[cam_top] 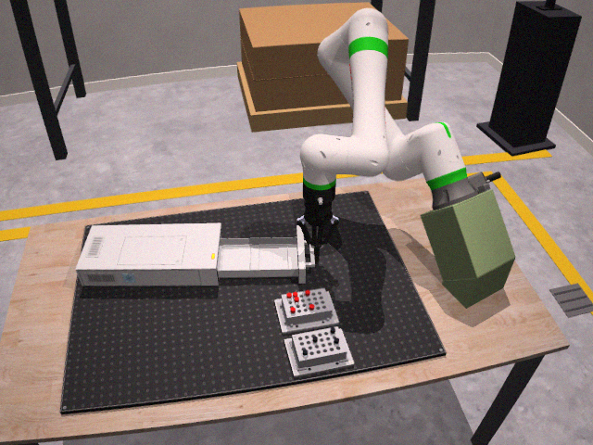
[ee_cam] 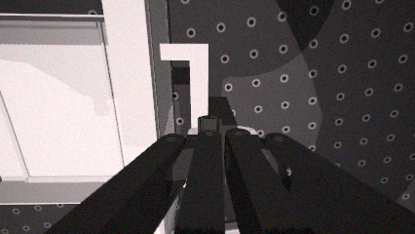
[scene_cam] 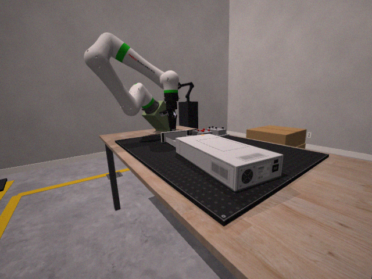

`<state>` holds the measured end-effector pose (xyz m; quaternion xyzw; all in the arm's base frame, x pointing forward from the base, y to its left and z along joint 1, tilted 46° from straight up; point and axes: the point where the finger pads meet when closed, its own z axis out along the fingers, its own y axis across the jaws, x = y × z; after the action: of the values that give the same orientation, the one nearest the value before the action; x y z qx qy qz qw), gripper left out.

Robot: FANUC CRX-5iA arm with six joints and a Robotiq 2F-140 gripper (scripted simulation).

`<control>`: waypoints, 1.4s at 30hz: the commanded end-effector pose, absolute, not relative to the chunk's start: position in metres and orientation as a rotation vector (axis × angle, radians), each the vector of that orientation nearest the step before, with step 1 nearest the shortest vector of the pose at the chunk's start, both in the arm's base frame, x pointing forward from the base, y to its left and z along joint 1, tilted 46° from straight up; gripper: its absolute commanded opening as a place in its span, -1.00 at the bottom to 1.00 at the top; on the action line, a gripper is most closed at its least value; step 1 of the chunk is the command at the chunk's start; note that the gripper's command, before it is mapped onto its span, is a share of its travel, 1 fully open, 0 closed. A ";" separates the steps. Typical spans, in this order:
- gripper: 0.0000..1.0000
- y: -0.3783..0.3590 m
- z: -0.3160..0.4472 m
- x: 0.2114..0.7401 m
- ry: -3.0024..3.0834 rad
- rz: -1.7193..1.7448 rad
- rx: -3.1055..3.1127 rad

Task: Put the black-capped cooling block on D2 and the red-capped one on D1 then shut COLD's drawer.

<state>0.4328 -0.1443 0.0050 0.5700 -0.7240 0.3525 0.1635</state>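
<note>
White cooler COLD lying on black perforated deck on wooden worktop, drawer standing pulled out. Gripper hanging at drawer's front handle, jaws closed, gripping nothing. Red-capped block sitting in slot nearest COLD; black-capped block sitting just beyond it.
</note>
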 end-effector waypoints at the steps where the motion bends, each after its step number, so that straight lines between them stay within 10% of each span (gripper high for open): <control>1: -0.80 -0.144 0.006 0.436 -2.064 1.006 1.627; 42: -0.80 -0.149 0.021 0.480 -2.064 1.006 1.627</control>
<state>0.4758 -0.1490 0.0198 0.5700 -0.7239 0.3525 0.1635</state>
